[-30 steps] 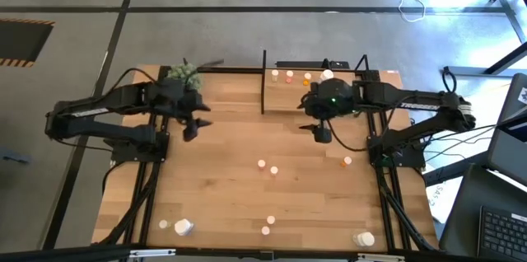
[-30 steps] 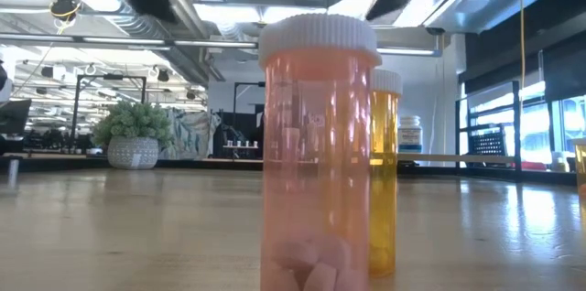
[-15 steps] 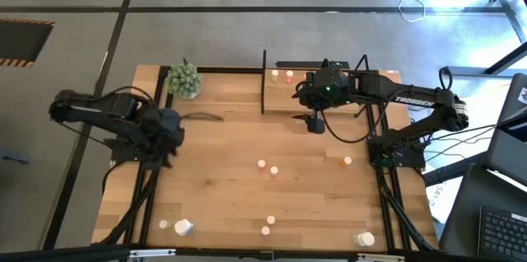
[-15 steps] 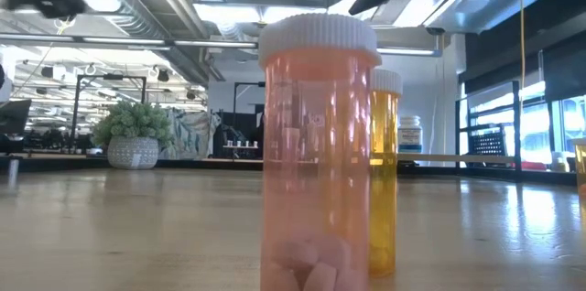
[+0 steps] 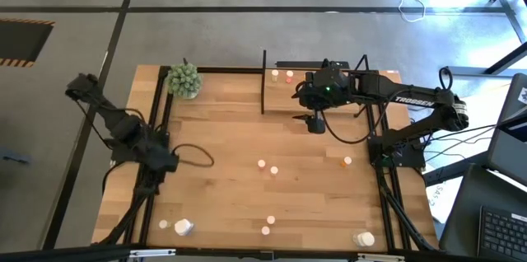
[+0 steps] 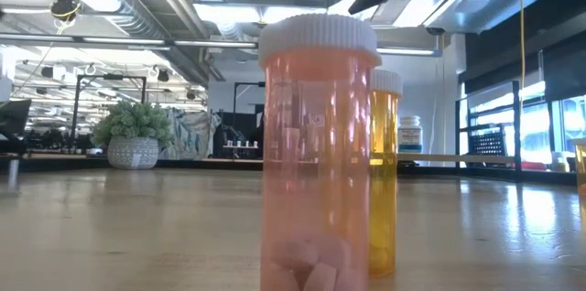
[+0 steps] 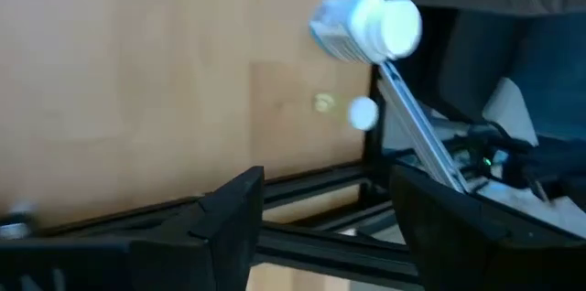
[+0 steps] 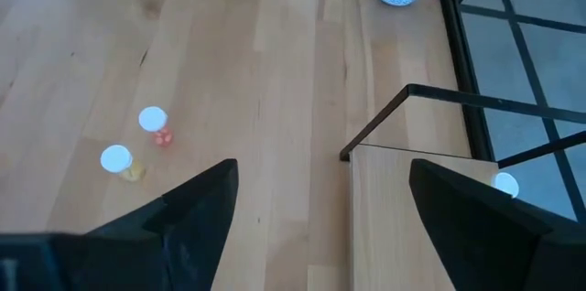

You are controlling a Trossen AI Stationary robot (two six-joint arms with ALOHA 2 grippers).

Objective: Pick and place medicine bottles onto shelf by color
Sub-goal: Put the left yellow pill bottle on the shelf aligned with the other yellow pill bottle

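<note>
Centrally, medicine bottles [image 5: 262, 164] stand upright, scattered on the table [image 5: 230, 130], caps up, long axes vertical; a few already sit on the shelf [image 5: 284, 97]. I judge sorting unfinished. My right pincer [image 5: 315, 124] hangs spread and empty beside the shelf; my left pincer [image 5: 169, 163], spread, moves along the table's left edge.

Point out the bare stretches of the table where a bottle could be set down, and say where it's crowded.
Bare: the light-wood table between the green plant ball and the central pair of white-capped bottles. Crowded: the small black-framed wooden shelf under the right gripper, and the front edge around the large white bottle. The left gripper moves along the left edge.
</note>
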